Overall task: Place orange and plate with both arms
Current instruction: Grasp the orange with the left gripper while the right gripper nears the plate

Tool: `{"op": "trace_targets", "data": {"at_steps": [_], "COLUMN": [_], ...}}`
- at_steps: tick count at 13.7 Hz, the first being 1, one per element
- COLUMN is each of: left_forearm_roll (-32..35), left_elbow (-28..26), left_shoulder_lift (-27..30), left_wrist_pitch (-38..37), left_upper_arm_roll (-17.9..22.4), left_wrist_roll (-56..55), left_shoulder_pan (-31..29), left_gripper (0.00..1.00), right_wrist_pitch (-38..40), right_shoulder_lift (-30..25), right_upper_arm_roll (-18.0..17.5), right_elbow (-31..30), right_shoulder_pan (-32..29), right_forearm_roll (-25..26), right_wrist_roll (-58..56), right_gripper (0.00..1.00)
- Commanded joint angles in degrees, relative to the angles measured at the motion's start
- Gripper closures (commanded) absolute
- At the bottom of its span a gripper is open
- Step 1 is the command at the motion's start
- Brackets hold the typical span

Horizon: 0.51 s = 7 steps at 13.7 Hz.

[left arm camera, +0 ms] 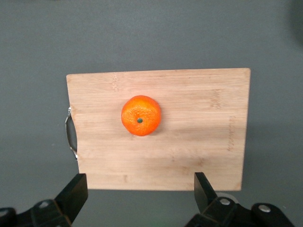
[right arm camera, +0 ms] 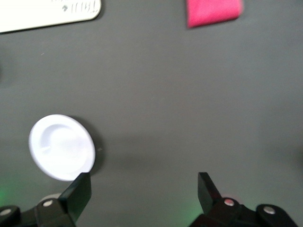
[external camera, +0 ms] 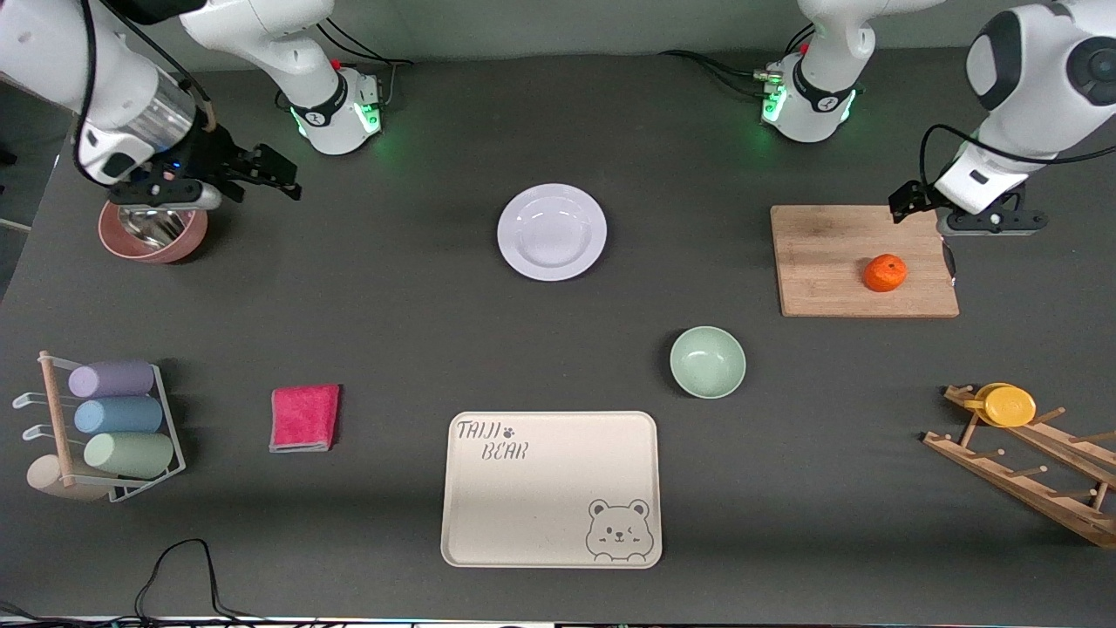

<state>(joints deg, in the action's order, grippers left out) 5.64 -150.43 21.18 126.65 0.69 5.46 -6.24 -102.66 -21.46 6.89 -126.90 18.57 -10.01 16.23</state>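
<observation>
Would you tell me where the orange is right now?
The orange sits on the wooden cutting board toward the left arm's end of the table.

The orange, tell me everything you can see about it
The orange is small, round and bright, with dimpled skin and a dark stem dot facing up. It sits whole and loose on the wooden cutting board, toward the board's handle end, at the left arm's end of the table. Only the board touches it. The left claw hangs open above the board's edge, not touching it.

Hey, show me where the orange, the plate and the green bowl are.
orange (external camera: 885, 272), front view, middle of the fruit.
plate (external camera: 552, 232), front view, its shallow centre.
green bowl (external camera: 707, 362), front view, its inside bottom.
</observation>
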Motion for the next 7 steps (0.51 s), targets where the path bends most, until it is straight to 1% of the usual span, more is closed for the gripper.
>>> {"op": "trace_targets", "data": {"at_steps": [1, 2, 4, 7], "left_forearm_roll": [1.21, 1.47, 1.56, 1.56], "left_elbow": [-4.42, -5.83, -7.15, -8.65], "left_shoulder_lift": [-2.36, -3.59, -6.14, -12.10], "left_wrist_pitch": [9.27, 12.27, 16.85, 26.33], "left_upper_arm_roll": [-0.25, -0.34, -0.34, -0.25], "left_wrist_roll": [0.16, 0.25, 0.34, 1.04], "left_shoulder_pan": [-0.97, -1.49, -1.76, -2.99], "left_gripper": [0.00, 0.00, 0.00, 0.00], "right_wrist_pitch": [-3.94, -4.73, -7.89, -12.55], "right_shoulder_lift": [-0.95, -0.86, -0.34, 2.03], "right_upper_arm_roll": [0.15, 0.23, 0.58, 0.58], "right_elbow": [-5.28, -7.12, -12.30, -17.40], "right_shoulder_pan": [0.32, 0.15, -0.20, -0.21], "right_forearm_roll": [-6.93, -10.00, -18.08, -28.10], "right_wrist_roll": [-1.54, -5.12, -14.25, -21.65], "right_gripper": [0.00, 0.00, 0.00, 0.00]}}
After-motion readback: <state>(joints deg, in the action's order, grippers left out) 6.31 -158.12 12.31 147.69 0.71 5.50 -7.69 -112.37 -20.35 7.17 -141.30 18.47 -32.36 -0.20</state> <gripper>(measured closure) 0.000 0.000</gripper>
